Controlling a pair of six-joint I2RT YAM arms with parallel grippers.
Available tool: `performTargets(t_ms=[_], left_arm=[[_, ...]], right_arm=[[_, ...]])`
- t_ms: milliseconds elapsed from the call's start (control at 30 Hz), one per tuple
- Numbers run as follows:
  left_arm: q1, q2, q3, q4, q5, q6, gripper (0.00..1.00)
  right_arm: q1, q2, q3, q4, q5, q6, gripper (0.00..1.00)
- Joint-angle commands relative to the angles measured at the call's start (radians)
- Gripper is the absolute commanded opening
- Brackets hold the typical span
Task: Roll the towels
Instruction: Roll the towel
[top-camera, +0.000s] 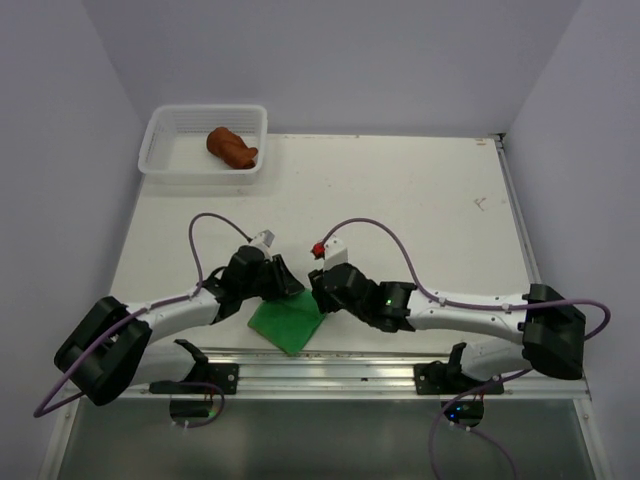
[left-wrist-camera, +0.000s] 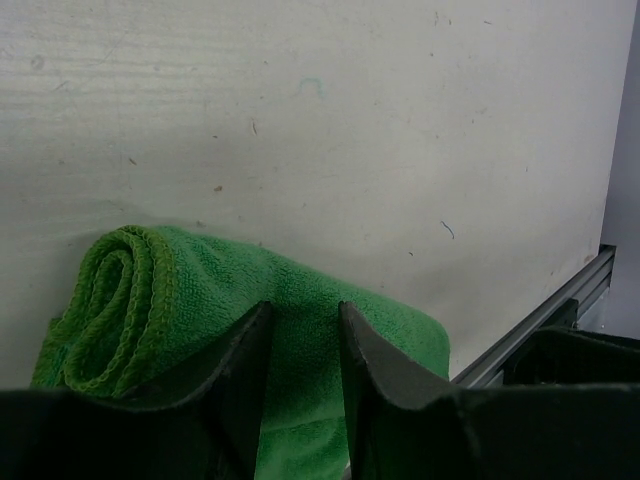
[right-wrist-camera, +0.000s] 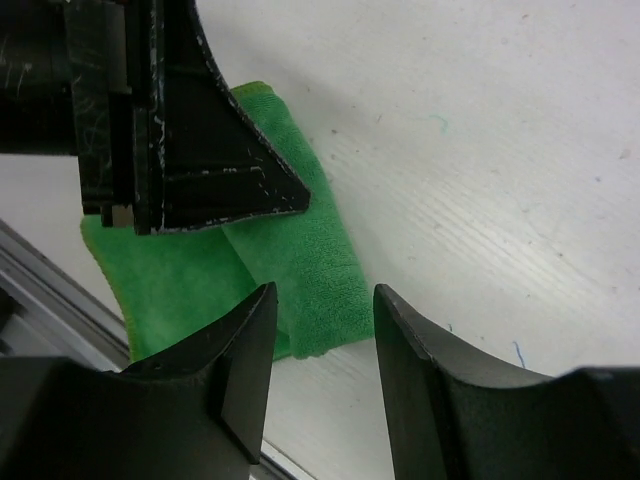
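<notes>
The bright green towel (top-camera: 290, 325) lies near the table's front edge, between the two arms, and its far edge is rolled up. In the left wrist view the roll's spiral end (left-wrist-camera: 115, 305) shows at the left. My left gripper (top-camera: 287, 287) is open, its jaws a little apart over the roll (left-wrist-camera: 303, 335). My right gripper (top-camera: 318, 292) is open and empty, its jaws (right-wrist-camera: 320, 315) straddling the roll's other end (right-wrist-camera: 315, 260). The rust-brown towel (top-camera: 232, 147) lies bunched in the white mesh basket (top-camera: 160, 140).
The basket stands at the table's back left corner. An aluminium rail (top-camera: 330, 362) runs along the front edge just in front of the green towel. White walls close in the left and back sides. The left gripper's finger (right-wrist-camera: 210, 160) is close to the right gripper.
</notes>
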Motion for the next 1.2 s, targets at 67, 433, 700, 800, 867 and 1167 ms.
performTargets(t_ms=[67, 433, 700, 800, 867, 1167], left_arm=[[-0.035, 0.01, -0.06, -0.056, -0.068, -0.016, 0.38], [-0.043, -0.016, -0.086, -0.065, -0.074, -0.023, 0.37], [-0.041, -0.022, -0.102, -0.064, -0.079, -0.024, 0.37], [-0.043, -0.022, -0.102, -0.062, -0.079, -0.024, 0.37], [-0.043, -0.023, -0.103, -0.061, -0.079, -0.024, 0.37], [-0.043, -0.04, -0.111, -0.068, -0.088, -0.024, 0.37]], right_arm=[[-0.129, -0.004, -0.013, 0.107, -0.419, 0.07, 0.5], [-0.195, 0.028, -0.053, 0.13, -0.442, 0.084, 0.55], [-0.247, 0.06, -0.073, 0.128, -0.47, 0.099, 0.58], [-0.248, 0.083, -0.091, 0.159, -0.499, 0.115, 0.58], [-0.248, 0.105, -0.105, 0.177, -0.517, 0.122, 0.58], [-0.248, 0.151, -0.166, 0.253, -0.592, 0.158, 0.52]])
